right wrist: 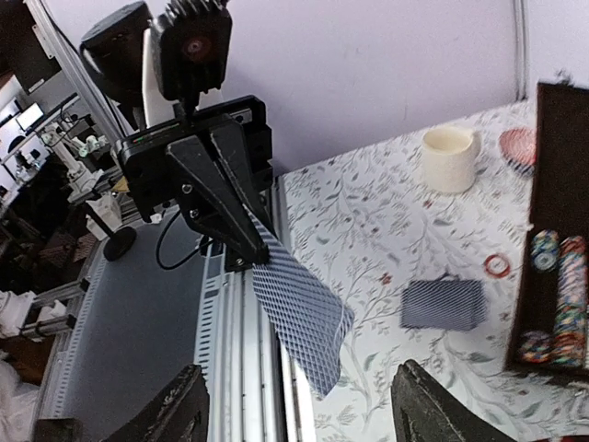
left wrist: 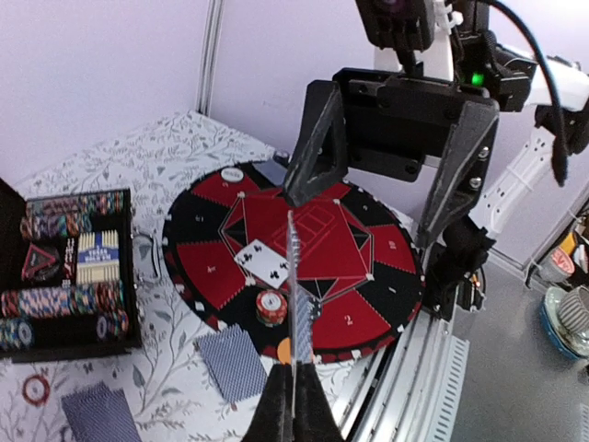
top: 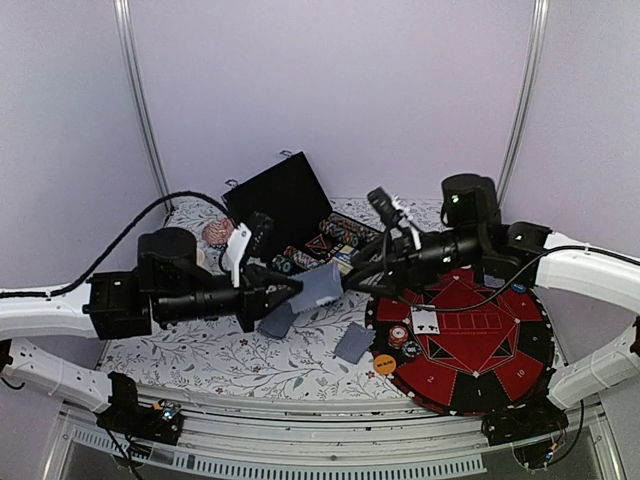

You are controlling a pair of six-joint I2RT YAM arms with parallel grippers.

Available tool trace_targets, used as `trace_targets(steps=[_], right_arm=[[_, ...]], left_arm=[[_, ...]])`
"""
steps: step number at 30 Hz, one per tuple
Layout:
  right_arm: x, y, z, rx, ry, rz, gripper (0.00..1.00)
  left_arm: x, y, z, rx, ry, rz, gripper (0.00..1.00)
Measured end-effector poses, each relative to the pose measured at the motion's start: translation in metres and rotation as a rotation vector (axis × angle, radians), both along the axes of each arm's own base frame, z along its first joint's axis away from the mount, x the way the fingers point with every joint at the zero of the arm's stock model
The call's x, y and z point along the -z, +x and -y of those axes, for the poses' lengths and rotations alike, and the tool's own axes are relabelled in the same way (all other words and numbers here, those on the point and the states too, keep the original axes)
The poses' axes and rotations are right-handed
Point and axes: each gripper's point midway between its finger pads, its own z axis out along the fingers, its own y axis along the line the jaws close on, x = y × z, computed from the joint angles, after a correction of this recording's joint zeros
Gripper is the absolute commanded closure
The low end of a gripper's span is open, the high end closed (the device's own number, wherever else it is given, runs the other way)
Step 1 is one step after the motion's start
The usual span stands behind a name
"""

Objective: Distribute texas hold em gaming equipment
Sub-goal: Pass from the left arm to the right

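My left gripper is shut on a playing card with a grey-blue back and holds it in the air between the two arms. The left wrist view shows that card edge-on, clamped between the closed fingertips. My right gripper faces the card, open, its fingers wide on either side and not touching it. On the round red and black mat lie a face-up card, a chip stack and an orange button.
Two face-down cards lie on the floral cloth. An open black case of chips stands at the back, with its lid raised. A cream cup, a pink dish and a loose red chip sit on the left.
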Motion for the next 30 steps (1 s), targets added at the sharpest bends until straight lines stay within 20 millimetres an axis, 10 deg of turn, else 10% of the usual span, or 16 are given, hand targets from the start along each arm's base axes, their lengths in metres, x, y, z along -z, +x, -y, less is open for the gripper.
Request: trace_targets(steps=[8, 17, 30], right_arm=[[-0.062, 0.015, 0.016, -0.028, 0.071, 0.218, 0.29], [-0.046, 0.034, 0.014, -0.092, 0.033, 0.188, 0.92], [-0.046, 0.014, 0.013, -0.229, 0.070, 0.133, 0.91]], left_arm=[[-0.053, 0.014, 0.022, 0.132, -0.023, 0.192, 1.00], [-0.072, 0.018, 0.022, 0.231, -0.080, 0.268, 1.00], [-0.071, 0.029, 0.025, 0.258, -0.106, 0.270, 1.00]])
